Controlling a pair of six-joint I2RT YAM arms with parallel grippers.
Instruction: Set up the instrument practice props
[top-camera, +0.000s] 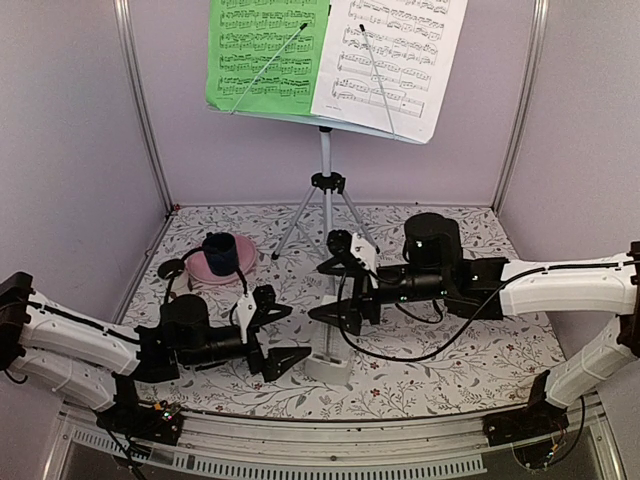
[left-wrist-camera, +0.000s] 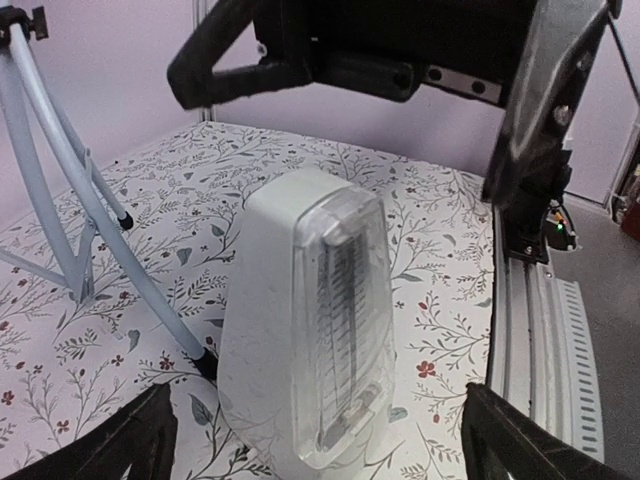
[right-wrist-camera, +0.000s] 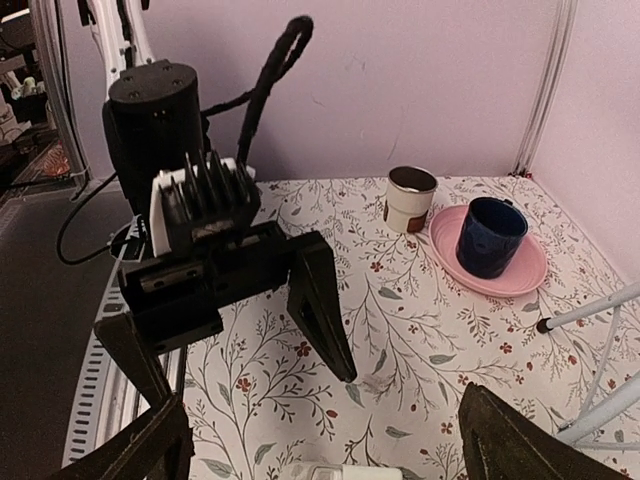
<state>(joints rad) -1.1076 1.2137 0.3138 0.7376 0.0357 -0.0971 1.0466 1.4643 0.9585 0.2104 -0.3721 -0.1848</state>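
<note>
The pale grey music stand (top-camera: 325, 165) rises at the back of the table on its tripod. On its desk rest a green sheet (top-camera: 265, 50) and a white sheet (top-camera: 390, 55). The small white metronome (top-camera: 328, 365) (left-wrist-camera: 305, 330) stands upright on the floral table near the front. My left gripper (top-camera: 283, 338) (left-wrist-camera: 320, 400) is open, one finger on each side of the metronome without touching it. My right gripper (top-camera: 316, 292) (right-wrist-camera: 325, 420) hovers open just above the metronome, whose top (right-wrist-camera: 345, 472) peeks in at the bottom edge of that view.
A dark blue cup (right-wrist-camera: 490, 235) sits on a pink plate (right-wrist-camera: 500, 275) at the back left, with a small white cup (right-wrist-camera: 410, 198) beside it. Tripod legs (left-wrist-camera: 90, 210) spread close to the metronome. The table's front rail (left-wrist-camera: 545, 330) runs nearby.
</note>
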